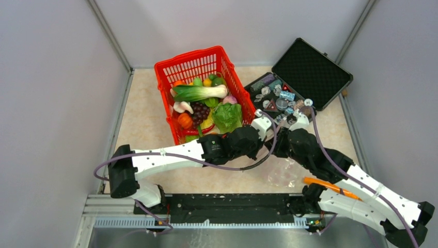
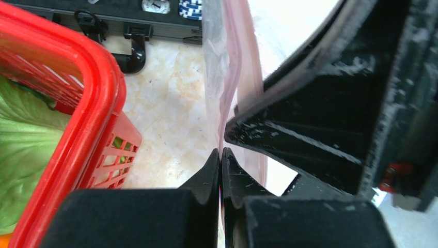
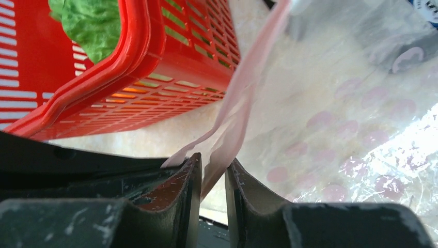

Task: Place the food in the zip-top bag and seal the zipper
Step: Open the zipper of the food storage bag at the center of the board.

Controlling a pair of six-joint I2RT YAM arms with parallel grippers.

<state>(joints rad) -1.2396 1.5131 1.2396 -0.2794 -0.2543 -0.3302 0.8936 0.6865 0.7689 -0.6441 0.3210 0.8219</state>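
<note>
The food (image 1: 206,106) lies in the red basket (image 1: 165,70): lettuce (image 1: 227,116), a leek, grapes and a small pumpkin among it. The clear zip-top bag (image 1: 284,170) hangs between both arms, in front of the basket. My left gripper (image 2: 221,155) is shut on the bag's upper edge (image 2: 227,77). My right gripper (image 3: 213,168) stands right beside it. Its jaws are a little apart, with the pink zipper (image 3: 243,103) between them and not pinched. No food shows inside the bag (image 3: 351,119).
An open black case (image 1: 310,64) of small grey-blue trinkets (image 1: 279,95) lies at the back right, close to the grippers. The basket's corner (image 2: 103,88) is just left of the left gripper. An orange stick (image 1: 330,187) lies by the right arm. Grey walls enclose the table.
</note>
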